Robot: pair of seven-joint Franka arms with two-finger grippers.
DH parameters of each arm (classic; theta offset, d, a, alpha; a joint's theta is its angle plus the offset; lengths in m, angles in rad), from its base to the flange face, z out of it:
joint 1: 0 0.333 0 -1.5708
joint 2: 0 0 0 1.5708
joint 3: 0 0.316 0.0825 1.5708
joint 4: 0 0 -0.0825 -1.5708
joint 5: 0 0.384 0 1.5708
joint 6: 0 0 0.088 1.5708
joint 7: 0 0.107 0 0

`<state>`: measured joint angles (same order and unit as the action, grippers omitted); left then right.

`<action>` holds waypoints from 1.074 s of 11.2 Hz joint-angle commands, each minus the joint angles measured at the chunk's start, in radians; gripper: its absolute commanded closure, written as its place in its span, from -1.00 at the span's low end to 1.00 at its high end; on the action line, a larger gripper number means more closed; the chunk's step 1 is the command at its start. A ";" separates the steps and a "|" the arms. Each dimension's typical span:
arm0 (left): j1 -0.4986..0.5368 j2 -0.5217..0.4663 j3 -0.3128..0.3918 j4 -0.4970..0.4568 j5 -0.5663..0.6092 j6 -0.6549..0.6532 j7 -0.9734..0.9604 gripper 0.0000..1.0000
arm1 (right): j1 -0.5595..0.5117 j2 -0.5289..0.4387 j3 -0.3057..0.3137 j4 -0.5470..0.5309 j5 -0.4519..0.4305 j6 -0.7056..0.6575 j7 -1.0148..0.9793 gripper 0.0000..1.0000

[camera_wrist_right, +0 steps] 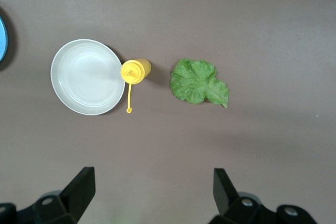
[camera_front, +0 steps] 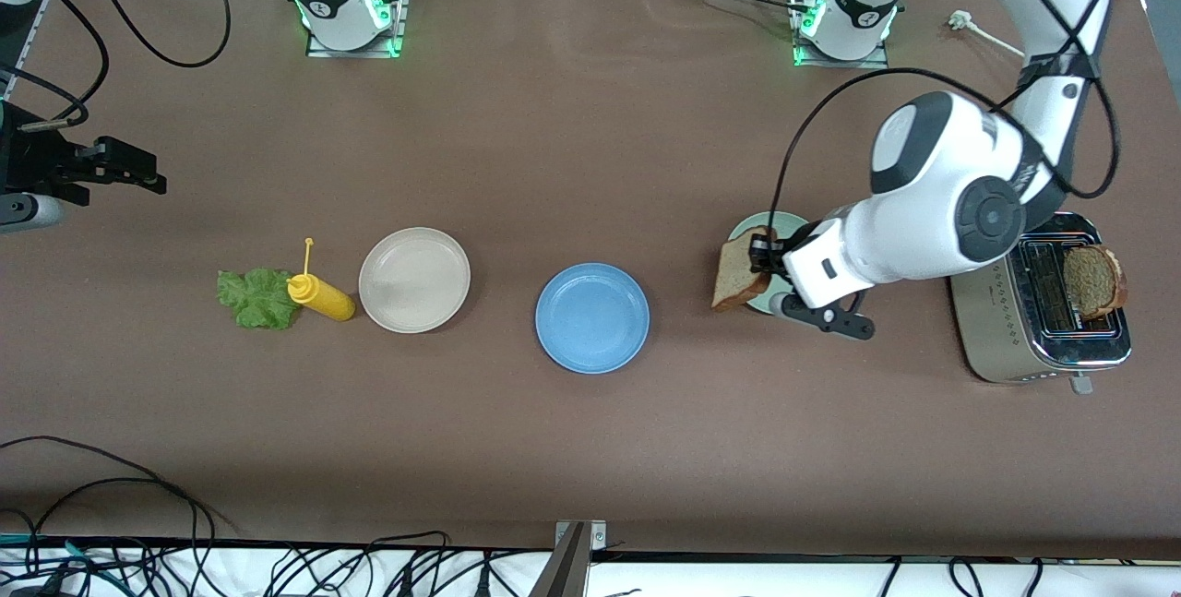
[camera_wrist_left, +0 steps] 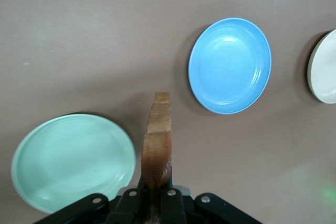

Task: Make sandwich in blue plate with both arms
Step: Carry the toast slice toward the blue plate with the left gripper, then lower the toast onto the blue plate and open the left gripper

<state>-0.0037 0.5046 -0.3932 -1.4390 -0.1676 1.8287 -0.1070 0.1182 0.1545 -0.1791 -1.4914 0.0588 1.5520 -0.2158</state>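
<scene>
My left gripper (camera_front: 762, 265) is shut on a brown bread slice (camera_front: 738, 276), held on edge over the rim of the pale green plate (camera_front: 773, 226). The left wrist view shows the left gripper (camera_wrist_left: 156, 183) clamping the slice (camera_wrist_left: 159, 129), with the blue plate (camera_wrist_left: 230, 65) empty farther off. The blue plate (camera_front: 592, 317) lies mid-table. A second slice (camera_front: 1092, 280) stands in the toaster (camera_front: 992, 320). The lettuce leaf (camera_front: 256, 298) lies at the right arm's end. My right gripper (camera_front: 138, 174) is open and empty above the table there, and also shows in its wrist view (camera_wrist_right: 153, 177).
An empty beige plate (camera_front: 414, 280) lies between the blue plate and a yellow squeeze bottle (camera_front: 321, 296), which stands upright beside the lettuce. The right wrist view shows the plate (camera_wrist_right: 86, 77), bottle (camera_wrist_right: 135, 71) and lettuce (camera_wrist_right: 198, 82). Cables run along the table's near edge.
</scene>
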 commanded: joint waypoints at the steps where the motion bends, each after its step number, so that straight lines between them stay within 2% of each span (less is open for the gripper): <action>1: -0.044 0.084 -0.045 0.048 -0.024 0.075 -0.089 1.00 | -0.002 -0.006 0.000 -0.003 -0.013 0.003 -0.019 -1.00; 4: -0.053 0.162 -0.139 0.048 -0.013 0.225 -0.236 1.00 | -0.002 -0.006 0.000 -0.003 -0.013 0.003 -0.019 -1.00; 9: -0.110 0.251 -0.170 0.046 -0.010 0.408 -0.301 1.00 | -0.008 -0.006 -0.003 -0.003 -0.005 0.002 -0.048 -1.00; 12: -0.125 0.285 -0.179 0.043 -0.007 0.458 -0.304 1.00 | -0.009 -0.006 -0.005 -0.003 -0.005 0.000 -0.051 -1.00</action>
<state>-0.1157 0.7469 -0.5622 -1.4335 -0.1689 2.2629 -0.3953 0.1150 0.1552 -0.1841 -1.4915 0.0588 1.5521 -0.2466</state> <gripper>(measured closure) 0.903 0.000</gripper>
